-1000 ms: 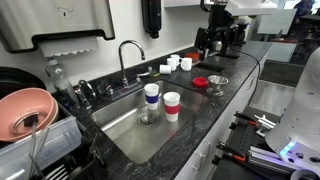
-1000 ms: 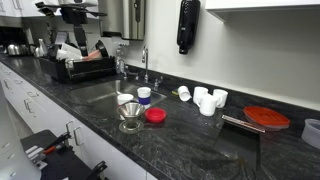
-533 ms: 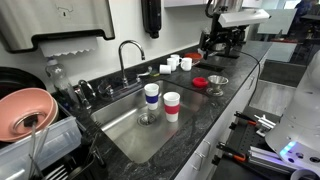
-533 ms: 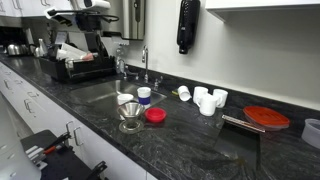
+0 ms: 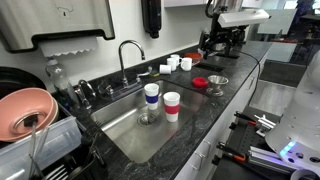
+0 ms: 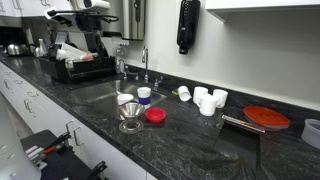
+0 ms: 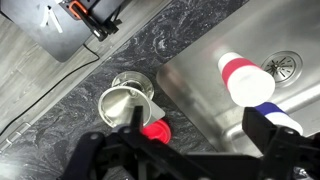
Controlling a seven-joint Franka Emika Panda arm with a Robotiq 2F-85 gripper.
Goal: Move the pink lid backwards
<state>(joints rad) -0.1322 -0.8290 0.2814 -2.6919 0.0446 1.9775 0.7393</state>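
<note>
The pink lid (image 5: 200, 82) lies flat on the dark stone counter just beside the sink. It also shows in the other exterior view (image 6: 155, 115) and in the wrist view (image 7: 156, 130). A metal funnel-shaped dripper (image 5: 217, 84) (image 6: 130, 117) (image 7: 125, 101) stands right next to it. My gripper (image 5: 214, 42) (image 6: 93, 40) hangs high above the counter, well apart from the lid. In the wrist view its two dark fingers (image 7: 198, 125) are spread wide with nothing between them.
Two cups, one with a red band (image 5: 171, 104) (image 7: 240, 74) and one with a blue band (image 5: 151, 94), stand in the sink (image 5: 130, 135). Also here are a faucet (image 5: 130, 55), white cups on the counter (image 6: 205, 100), a red plate (image 6: 266, 118) and a salmon bowl in the rack (image 5: 25, 110).
The arm shifted a little sideways and downward between one second and half a second ago, then held still. The lid has not moved.
</note>
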